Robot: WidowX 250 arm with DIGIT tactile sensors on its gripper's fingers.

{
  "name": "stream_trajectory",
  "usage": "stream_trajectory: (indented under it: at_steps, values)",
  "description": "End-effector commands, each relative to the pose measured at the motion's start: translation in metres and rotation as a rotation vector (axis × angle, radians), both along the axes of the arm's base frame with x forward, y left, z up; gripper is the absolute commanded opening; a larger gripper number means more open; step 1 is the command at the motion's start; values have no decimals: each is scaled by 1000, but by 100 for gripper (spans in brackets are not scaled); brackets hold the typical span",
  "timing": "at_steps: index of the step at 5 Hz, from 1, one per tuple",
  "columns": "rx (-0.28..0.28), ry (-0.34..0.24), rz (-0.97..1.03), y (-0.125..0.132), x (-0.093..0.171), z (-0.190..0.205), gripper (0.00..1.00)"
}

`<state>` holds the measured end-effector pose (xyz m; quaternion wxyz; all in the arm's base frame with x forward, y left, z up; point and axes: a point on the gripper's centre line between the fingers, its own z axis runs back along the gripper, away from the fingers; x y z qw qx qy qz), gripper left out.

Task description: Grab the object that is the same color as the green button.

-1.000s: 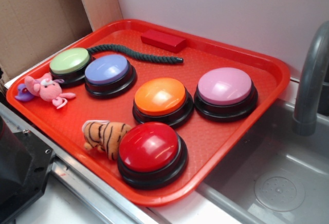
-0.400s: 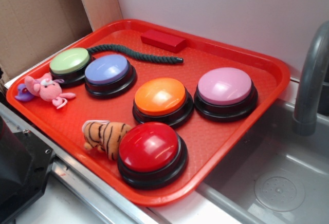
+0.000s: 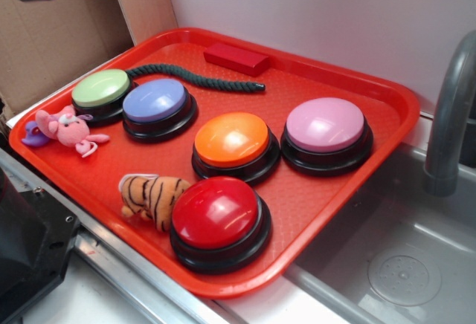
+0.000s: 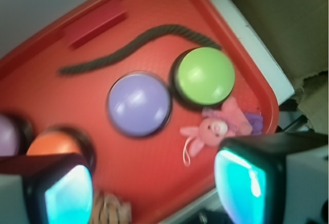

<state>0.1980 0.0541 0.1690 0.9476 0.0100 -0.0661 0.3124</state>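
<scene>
Approach step: gripper high above tray, jaws wide apart w/ nothing held; green rope lies well ahead of jaws, beyond green button; we judge next = advance, descend, close on rope.

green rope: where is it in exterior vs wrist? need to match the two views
Exterior: the green rope lies across the back of the red tray, from behind the green button toward the red block, black tip to the right.
Wrist: the green rope crosses the upper middle, above the green button and below the red block.
Shared landmark: the green button, at the rope's near end in both.
</scene>
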Motion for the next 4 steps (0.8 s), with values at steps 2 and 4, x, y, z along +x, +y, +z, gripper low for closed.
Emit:
stream_trajectory:
  at_steps: [2, 4]
  values:
    - [38, -47, 289, 49, 52, -58, 100]
    - [61, -29, 297, 57, 80, -89, 100]
